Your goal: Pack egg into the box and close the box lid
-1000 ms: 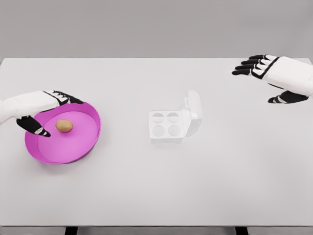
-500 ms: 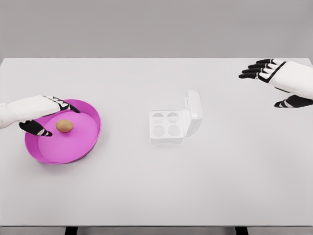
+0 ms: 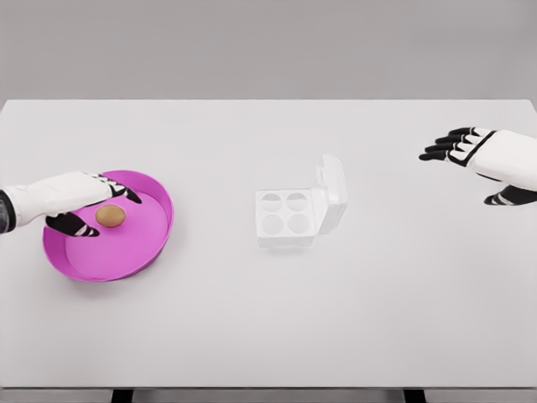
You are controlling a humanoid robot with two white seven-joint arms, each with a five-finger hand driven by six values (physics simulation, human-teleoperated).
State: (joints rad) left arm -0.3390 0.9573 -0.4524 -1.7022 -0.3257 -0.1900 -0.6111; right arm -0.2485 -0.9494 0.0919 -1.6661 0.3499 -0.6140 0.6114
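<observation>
A brown egg (image 3: 110,216) lies in a shallow magenta bowl (image 3: 143,252) at the table's left. My left hand (image 3: 102,208) reaches over the bowl's left rim, fingers spread around the egg, thumb just below it and fingers above it, not closed on it. A white egg box (image 3: 287,217) sits at mid-table with its lid (image 3: 331,195) propped open on the right and its cups bare. My right hand (image 3: 470,168) hovers open at the far right edge, well away from the box.
The white table (image 3: 268,319) spans the whole view, its front edge near the bottom of the picture. Only the bowl and the box stand on it.
The left hand has slid closer to the egg, its fingers now bracketing it. The right hand has drifted right and down toward the picture's edge.
</observation>
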